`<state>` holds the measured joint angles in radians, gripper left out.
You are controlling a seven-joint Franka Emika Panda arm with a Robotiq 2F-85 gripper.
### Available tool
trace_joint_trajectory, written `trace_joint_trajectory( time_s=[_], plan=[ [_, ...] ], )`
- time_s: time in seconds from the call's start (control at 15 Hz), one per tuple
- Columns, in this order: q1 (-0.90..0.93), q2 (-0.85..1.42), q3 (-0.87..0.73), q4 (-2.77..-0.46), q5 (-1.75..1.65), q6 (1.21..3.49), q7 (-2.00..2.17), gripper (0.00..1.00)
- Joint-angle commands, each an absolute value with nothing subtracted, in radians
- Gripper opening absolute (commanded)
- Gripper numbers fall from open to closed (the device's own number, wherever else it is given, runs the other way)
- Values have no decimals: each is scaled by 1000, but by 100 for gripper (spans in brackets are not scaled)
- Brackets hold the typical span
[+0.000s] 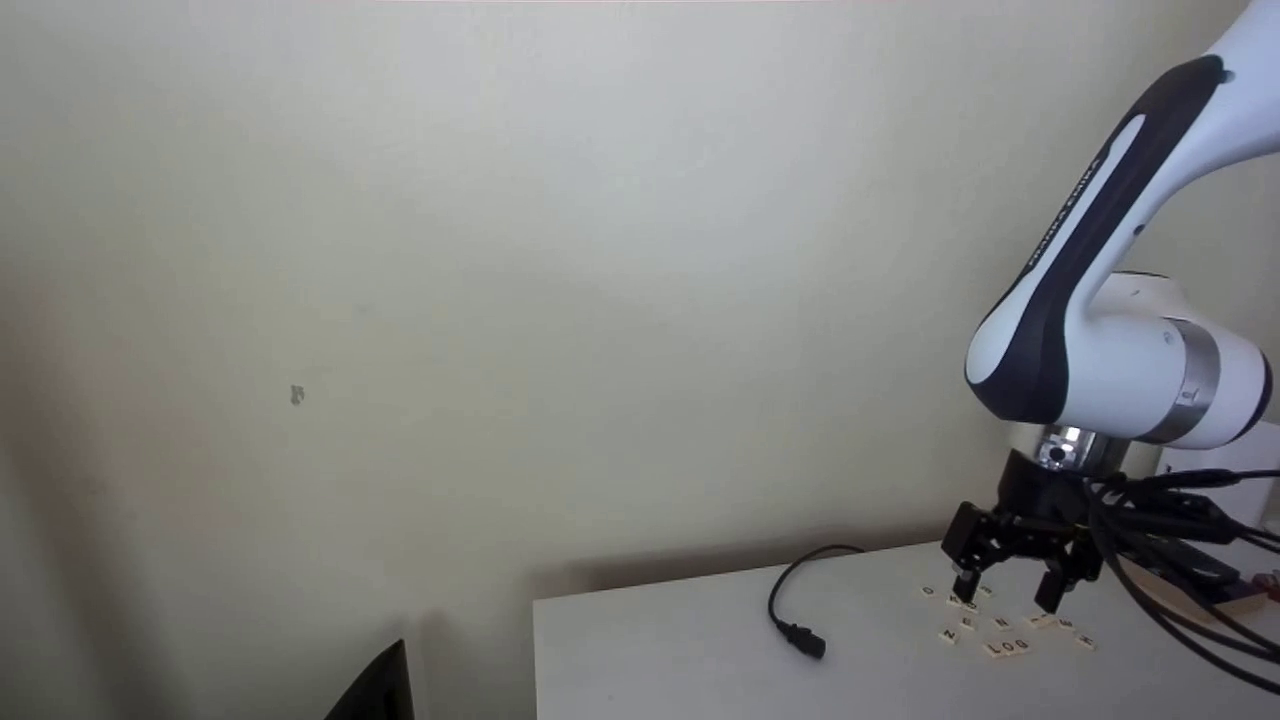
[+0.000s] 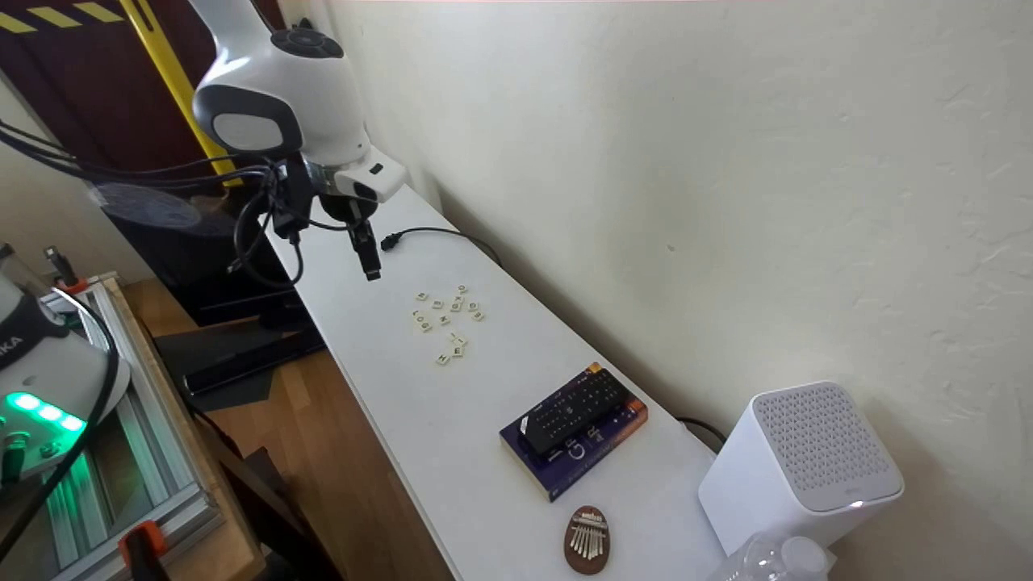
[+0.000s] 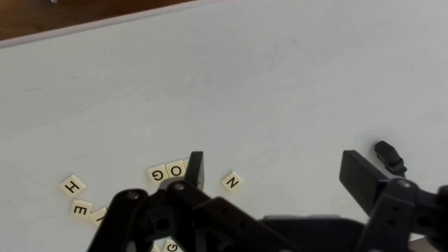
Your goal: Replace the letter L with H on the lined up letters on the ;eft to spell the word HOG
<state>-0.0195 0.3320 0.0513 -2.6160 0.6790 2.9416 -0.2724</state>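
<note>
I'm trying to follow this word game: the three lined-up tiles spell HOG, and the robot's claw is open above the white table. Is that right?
Not quite. The three lined-up tiles spell LOG, not HOG, as an exterior view shows; the H tile lies apart from them in the wrist view. The gripper is indeed open above the white table.

Small keyboard (image 2: pixel 575 410) on a book (image 2: pixel 587 458), thumb piano (image 2: pixel 587 541) nearby

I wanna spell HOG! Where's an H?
In the wrist view, an H tile lies at the lower left, just above the E tile, left of the O tile.
</note>
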Motion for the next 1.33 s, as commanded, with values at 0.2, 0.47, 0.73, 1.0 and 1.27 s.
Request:
trace_joint_trajectory(
  time_s=[0.2, 0.47, 0.73, 1.0, 1.27],
  plan=[
    [-75, 518, 119, -2492, 700, 3049, -322, 100],
    [-61, 591, 92, -2451, 678, 3058, -306, 72],
    [-55, 633, 78, -2422, 675, 3060, -303, 43],
    [-47, 656, 56, -2401, 673, 3071, -298, 16],
    [-33, 646, 26, -2408, 664, 3059, -295, 0]
  ],
)
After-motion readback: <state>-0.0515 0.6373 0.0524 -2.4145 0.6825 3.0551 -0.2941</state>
